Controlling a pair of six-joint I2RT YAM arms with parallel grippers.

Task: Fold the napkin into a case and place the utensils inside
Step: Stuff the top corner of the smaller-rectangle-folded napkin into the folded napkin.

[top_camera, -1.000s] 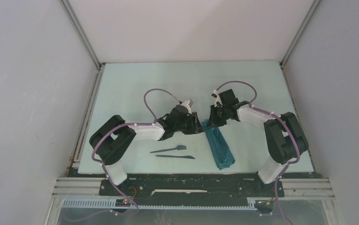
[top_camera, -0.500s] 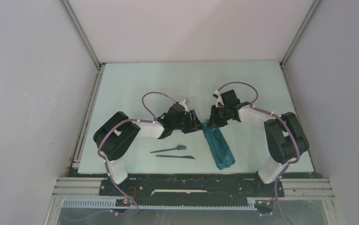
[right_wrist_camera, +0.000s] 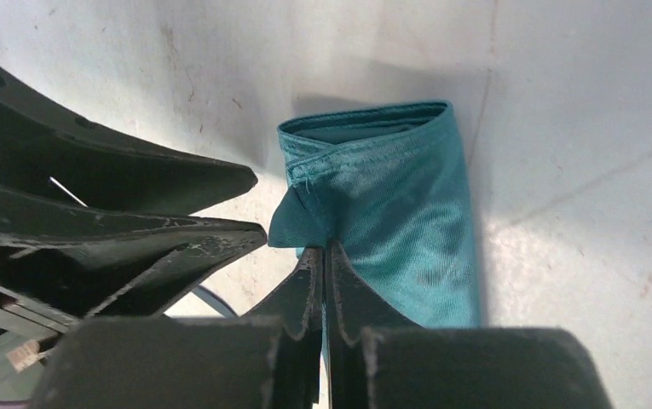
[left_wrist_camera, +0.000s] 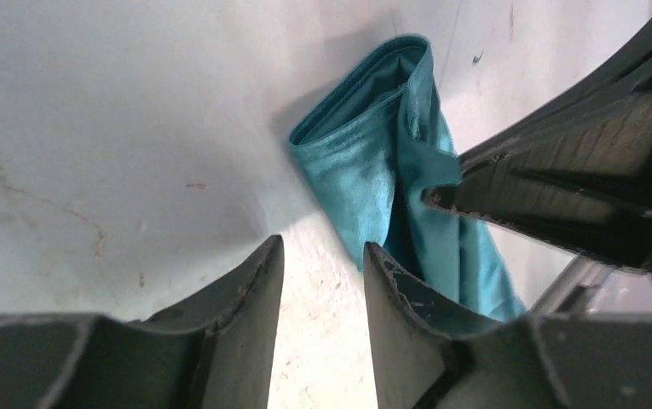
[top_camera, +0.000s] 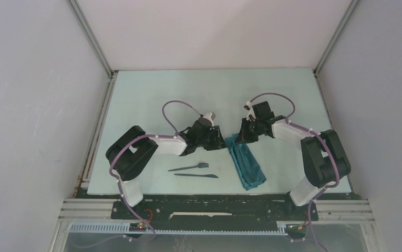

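Your right gripper (right_wrist_camera: 322,249) is closed. Its fingers are pressed flat together, and a small flap of the case's (right_wrist_camera: 407,213) top layer is pinched at their tips. Its own wrist view shows that flap drawn up off the layers beneath, on the case's edge that faces the other arm.

Your left gripper (left_wrist_camera: 320,247) is open and holds nothing. Its wrist view shows bare table (top_camera: 188,94) in the gap between the fingers, with the case just beyond one fingertip. That view also catches the right fingertips side-on, clamped on the flap.

Only the top view gives you the whole layout. The case lies as a narrow slanted strip, its far end under the two grippers and its near end toward the arm bases. The fork (top_camera: 189,168) and the knife (top_camera: 196,176) lie side by side to the left of the case and apart from it, the knife being the nearer to the bases.

Both arms reach forward with bent elbows. Their wrists are turned inward, so the grippers sit close together over the case's far end.
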